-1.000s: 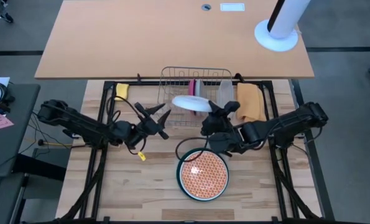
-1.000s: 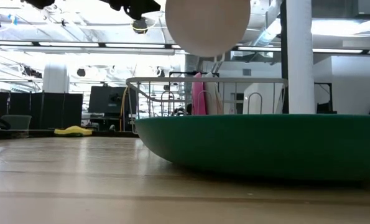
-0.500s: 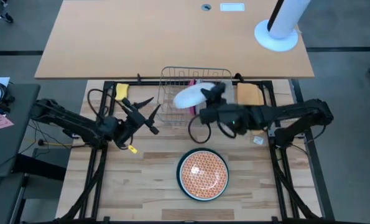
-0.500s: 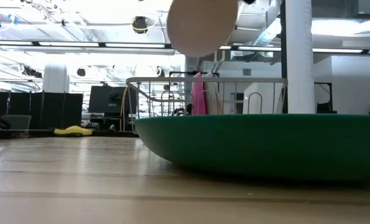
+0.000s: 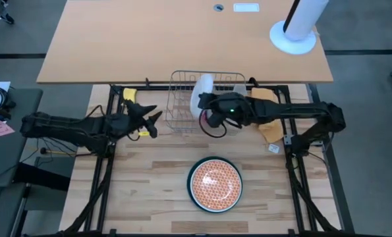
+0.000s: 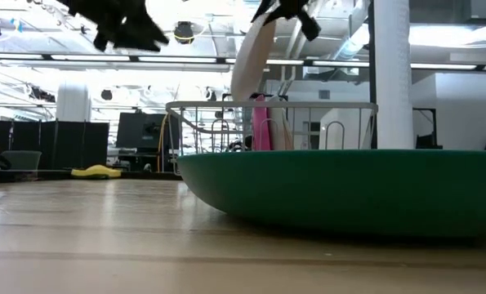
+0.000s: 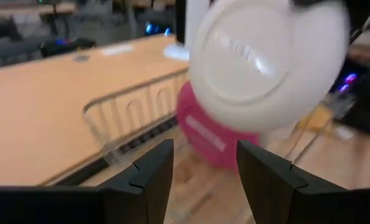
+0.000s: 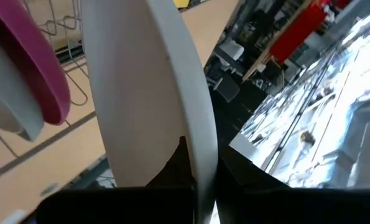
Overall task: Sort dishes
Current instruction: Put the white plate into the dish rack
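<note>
Green plate (image 6: 349, 189): fills the lower right of the low view, right at the lens; its right edge is cut off by the frame. From above it cannot be made out, apart from a dark rim around the orange plate.
Orange plate (image 5: 215, 184): lower centre of the high view, flat in the green plate, pattern side up.
Left gripper (image 5: 147, 118): middle left of the high view, beside the rack's left side, fingers spread apart and holding nothing. In its wrist view the two dark fingers (image 7: 150, 177) frame the white and pink plates.
Right gripper (image 5: 207, 108): centre of the high view, over the rack, clamped on the rim of the white plate; its fingertips are mostly hidden behind the plate.
White plate (image 5: 200, 94): held on edge, tilted, above the rack's middle; in the low view (image 6: 251, 57) it leans over the wire top.
Wire rack (image 5: 189, 105): upper centre of the high view, at the table's far edge.
Rack contents: pink plate (image 6: 261, 122) stands upright inside; from above the white plate covers it. A pale plate (image 5: 238, 91) stands near the rack's right end, colour hard to judge.
Sponge (image 5: 129, 95): yellow, left of the rack at the far edge.
Cloth (image 5: 268, 112): tan, right of the rack, partly under the right arm.
</note>
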